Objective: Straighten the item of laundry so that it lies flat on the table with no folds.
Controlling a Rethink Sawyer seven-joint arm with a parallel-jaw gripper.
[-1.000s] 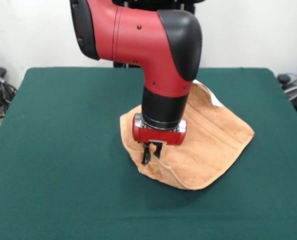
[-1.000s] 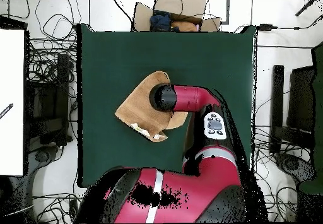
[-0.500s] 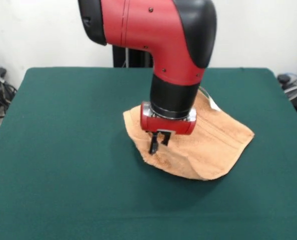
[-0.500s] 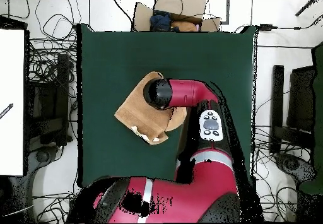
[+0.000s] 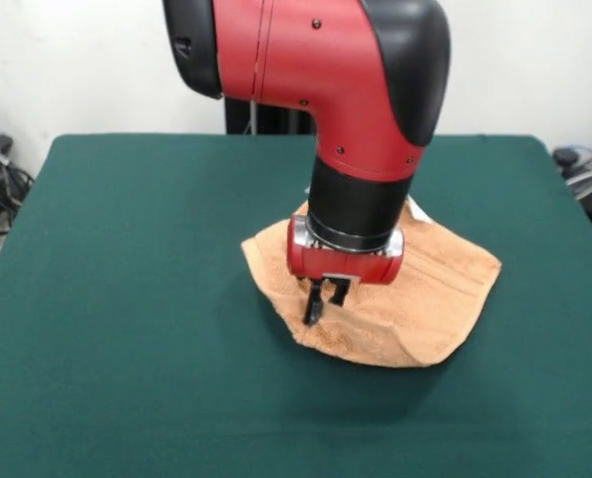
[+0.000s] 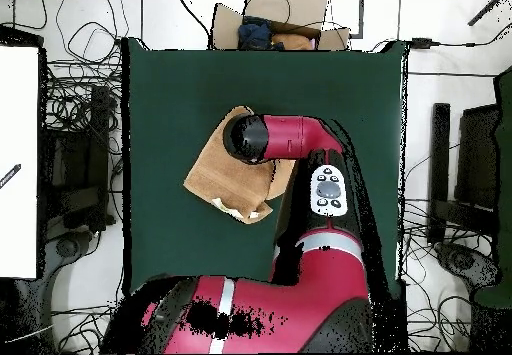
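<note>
The peach-orange towel [image 5: 431, 284] lies rumpled near the middle of the green table [image 5: 127, 299], its near edge humped up in a fold. A white tag [image 5: 419, 211] shows at its far edge. My gripper [image 5: 326, 302] points straight down over the towel's near left part. Its dark fingers [image 5: 313, 307] stand close together and pinch the cloth there. In the overhead view the towel [image 6: 215, 176] sits left of centre on the table [image 6: 170, 91], and the arm's wrist [image 6: 248, 137] covers its upper right part and hides the gripper.
The red arm [image 5: 316, 70] comes down from the far side over the towel's middle. Cables and boxes [image 6: 270, 26] lie off the table around its edges. A white board [image 6: 18, 161] stands beside the table's left side in the overhead view.
My gripper has moved to the right in the front view, and the towel's near edge has shifted with it and bunched up. The towel's far corners have hardly moved.
</note>
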